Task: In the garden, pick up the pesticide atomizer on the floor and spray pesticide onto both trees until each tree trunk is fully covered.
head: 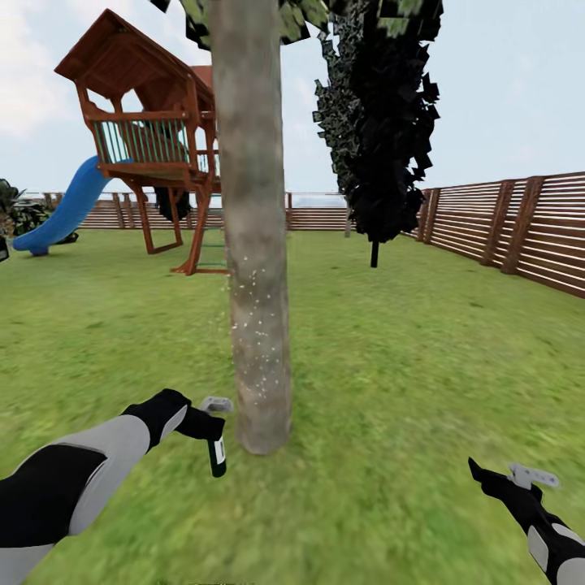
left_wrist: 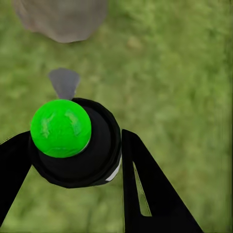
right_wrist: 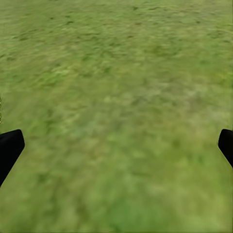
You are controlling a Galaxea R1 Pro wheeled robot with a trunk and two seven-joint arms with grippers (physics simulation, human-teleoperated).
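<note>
Left gripper (head: 213,429) pinches the atomizer (head: 217,455), held just beside the trunk (head: 256,244) near its base, above the grass (head: 390,382). White specks dot the trunk's middle band. To cover it well, the nozzle should face the bark and sweep along bare stretches, judging by the speckling. Right gripper (head: 496,479) hangs spread over open lawn; the fence (head: 520,227) stands well apart, leaving room to circle.

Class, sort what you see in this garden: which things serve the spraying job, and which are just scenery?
Job:
- pesticide atomizer, held in left gripper
- tree trunk, speckled with white dots
- grass floor

Scenery:
- wooden playhouse
- blue slide
- dark cypress
- slat fence
</note>
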